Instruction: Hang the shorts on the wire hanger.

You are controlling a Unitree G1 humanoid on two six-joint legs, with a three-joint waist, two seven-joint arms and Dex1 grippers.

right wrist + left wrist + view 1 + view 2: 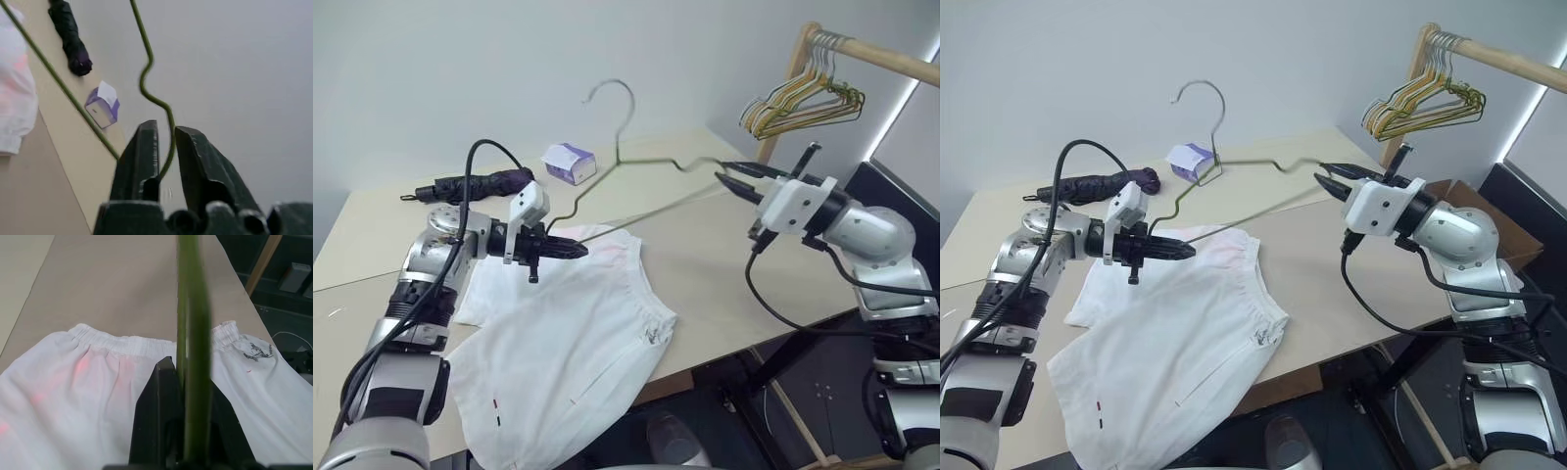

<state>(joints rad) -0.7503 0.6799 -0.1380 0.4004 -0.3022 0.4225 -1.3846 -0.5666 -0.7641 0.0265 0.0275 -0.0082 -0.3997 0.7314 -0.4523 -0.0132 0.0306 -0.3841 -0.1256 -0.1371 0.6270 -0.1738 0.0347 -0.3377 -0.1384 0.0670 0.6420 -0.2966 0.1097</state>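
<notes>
Above table: wire hanger (636, 191) held in the air between both arms, hook up.
Left gripper (570, 250): fingers clenched on one hanger corner.
Right gripper (736, 179): fingers slightly parted around the wire at the other corner.
Shorts (563, 343): flat on table (724, 264), below hanger; hem overhangs near edge.
Open room: bare tabletop right of shorts.
Far edge: folded umbrella (470, 184), small box (570, 163).
</notes>
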